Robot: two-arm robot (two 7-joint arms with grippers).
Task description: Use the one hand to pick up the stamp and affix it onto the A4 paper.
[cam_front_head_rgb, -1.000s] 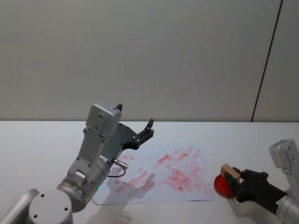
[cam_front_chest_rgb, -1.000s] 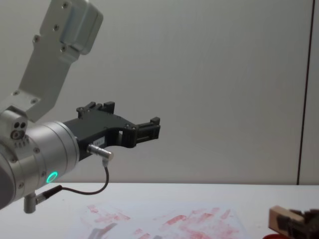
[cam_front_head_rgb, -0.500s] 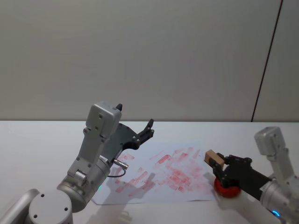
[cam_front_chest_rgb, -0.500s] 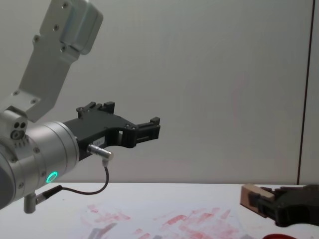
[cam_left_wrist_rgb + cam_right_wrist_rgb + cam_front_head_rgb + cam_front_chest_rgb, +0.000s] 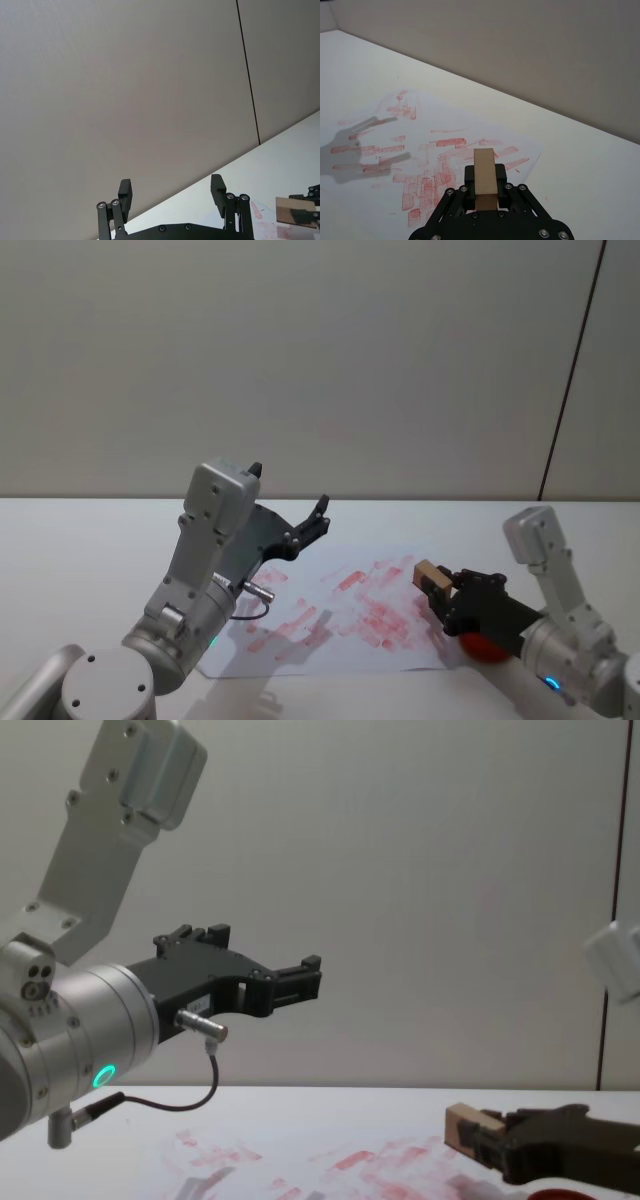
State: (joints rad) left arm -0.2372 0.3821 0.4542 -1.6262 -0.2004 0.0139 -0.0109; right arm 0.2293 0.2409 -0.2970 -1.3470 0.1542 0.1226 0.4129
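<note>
The stamp (image 5: 432, 576) is a small tan wooden block held in my right gripper (image 5: 440, 592), which is shut on it. It hangs just above the right edge of the A4 paper (image 5: 340, 615), a white sheet smeared with red marks. The right wrist view has the stamp (image 5: 485, 177) upright between the jaws, with the A4 paper (image 5: 425, 155) below and ahead. From the chest view, the stamp (image 5: 465, 1129) and right gripper (image 5: 480, 1140) come in from the lower right. My left gripper (image 5: 318, 515) stands open, raised over the paper's far left side, with nothing in it.
A red round ink pad (image 5: 482, 645) lies on the white table (image 5: 90, 540) just right of the paper, partly hidden under my right gripper. The left arm (image 5: 205, 580) throws a shadow on the paper's left half.
My right gripper has carried the stamp leftward, off the ink pad and to the paper's right edge. The left arm has not moved.
</note>
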